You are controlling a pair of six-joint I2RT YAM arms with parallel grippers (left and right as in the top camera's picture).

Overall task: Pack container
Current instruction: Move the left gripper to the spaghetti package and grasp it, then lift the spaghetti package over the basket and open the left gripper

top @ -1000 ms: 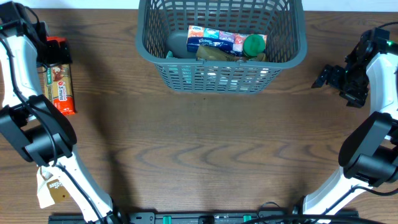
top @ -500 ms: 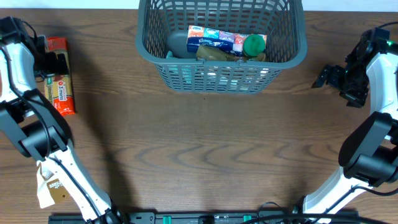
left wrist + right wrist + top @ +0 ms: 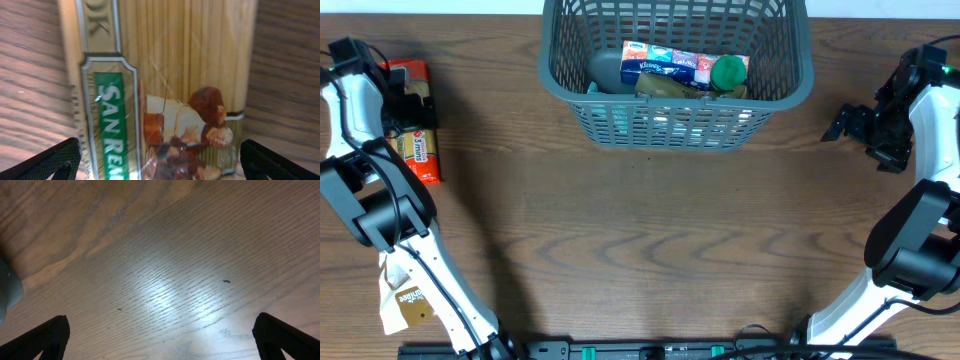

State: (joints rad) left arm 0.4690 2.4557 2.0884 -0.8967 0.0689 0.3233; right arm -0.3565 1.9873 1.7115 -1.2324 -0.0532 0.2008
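Observation:
The dark grey-blue basket (image 3: pixel 580 110) stands at the back middle of the table. It holds a tissue pack (image 3: pixel 665 64), a green-capped item (image 3: pixel 728 72), a brown packet and a grey thing. A spaghetti packet (image 3: pixel 417 150) with a green San Remo label lies at the far left and fills the left wrist view (image 3: pixel 165 85). My left gripper (image 3: pixel 405 100) hangs right over it, open, with one finger on each side of the packet (image 3: pixel 160 162). My right gripper (image 3: pixel 855 125) is open and empty over bare wood at the right (image 3: pixel 160 340).
A paper tag (image 3: pixel 402 300) lies at the front left by the left arm's base. The wooden tabletop (image 3: pixel 650 240) stretches between the arms. A grey edge shows at the far left of the right wrist view (image 3: pixel 7 287).
My left gripper has moved a little down and right over the spaghetti packet. The right arm and the basket have not moved.

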